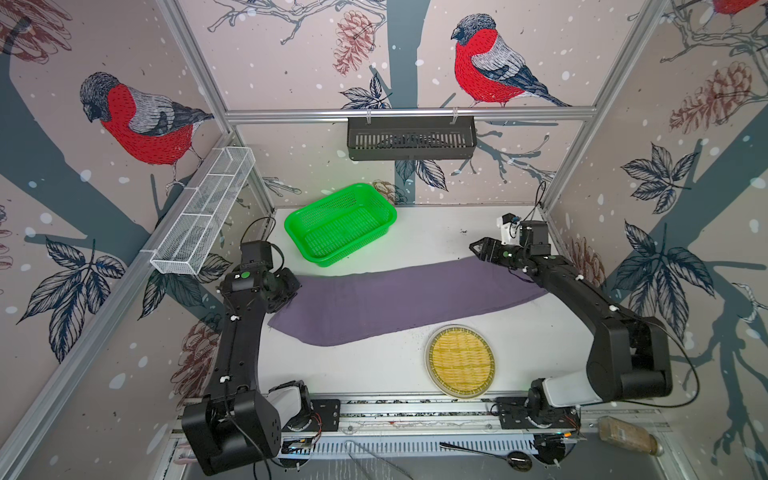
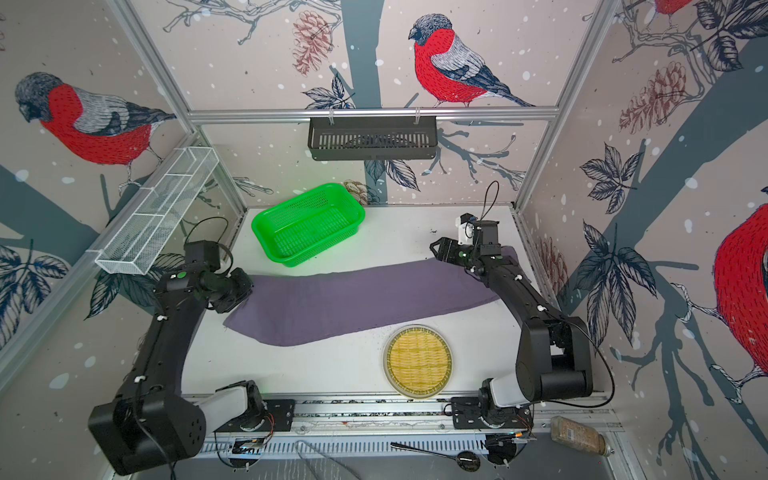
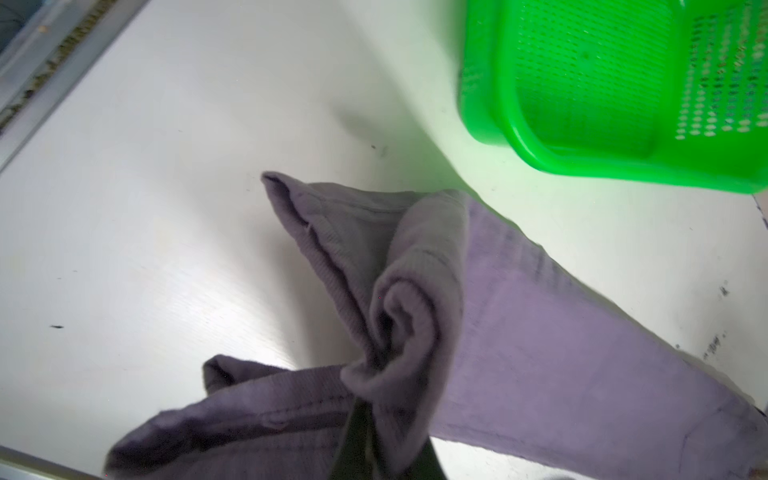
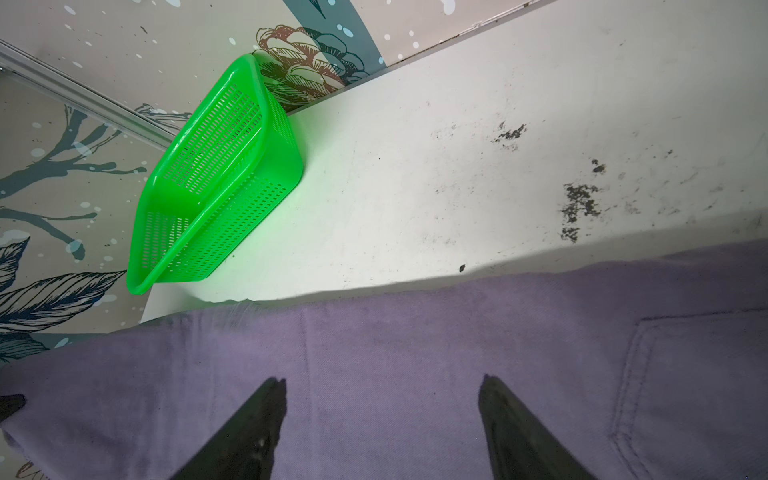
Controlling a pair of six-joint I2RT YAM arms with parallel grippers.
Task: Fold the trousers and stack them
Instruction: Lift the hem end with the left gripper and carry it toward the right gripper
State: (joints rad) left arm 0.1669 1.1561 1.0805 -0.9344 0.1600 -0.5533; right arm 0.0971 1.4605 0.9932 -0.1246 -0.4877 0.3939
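Observation:
The purple-grey trousers (image 1: 395, 299) (image 2: 353, 299) lie as a long band across the white table, from left to right, in both top views. My left gripper (image 1: 287, 302) (image 2: 246, 296) sits at their left end. In the left wrist view it (image 3: 368, 411) is shut on a bunched fold of the trousers (image 3: 540, 332), with loose hemmed ends spilling around it. My right gripper (image 1: 478, 249) (image 2: 438, 249) hovers over the right end. There its fingers (image 4: 266, 419) stand wide apart, open, above flat cloth with a sewn pocket (image 4: 685, 374); nothing lies between them.
A green plastic basket (image 1: 340, 224) (image 3: 602, 83) (image 4: 216, 183) stands just behind the trousers. In front of them lies a round woven tray (image 1: 459, 361). A white wire shelf (image 1: 203, 216) hangs on the left wall and a black rack (image 1: 411, 137) on the back rail.

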